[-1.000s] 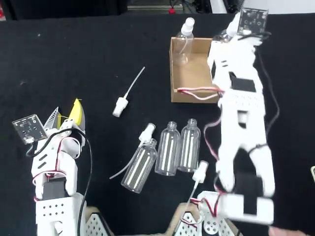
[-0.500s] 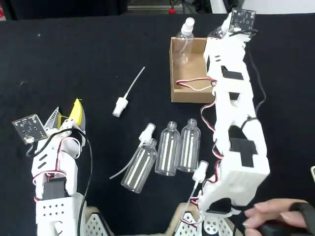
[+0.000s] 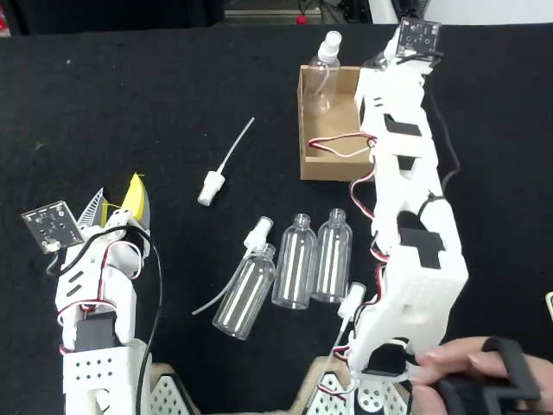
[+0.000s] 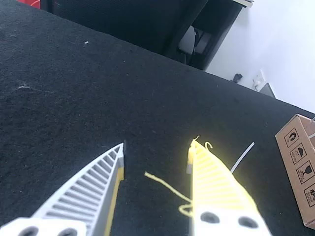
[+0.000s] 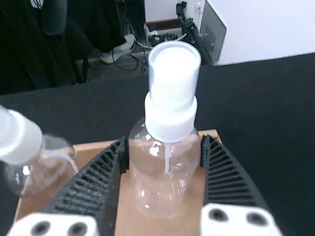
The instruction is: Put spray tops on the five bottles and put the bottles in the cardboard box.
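From the high view, the cardboard box (image 3: 333,164) sits toward the bench's (image 3: 130,95) far edge, with a capped bottle (image 3: 325,73) standing in its far left corner and the right gripper (image 3: 384,62) over its far right corner. Three bottles (image 3: 294,259) lie side by side near the near edge; the leftmost has a loose spray top lying against its neck. One loose spray top (image 3: 212,186) lies mid-bench and another (image 3: 351,302) lies just beside the right arm. The left gripper (image 3: 115,190) hangs over the left side of the bench. In the left wrist view, the left gripper (image 4: 155,157) gapes wide over bare bench. In the right wrist view, the right gripper (image 5: 162,143) clamps a topped bottle (image 5: 165,172) over the box.
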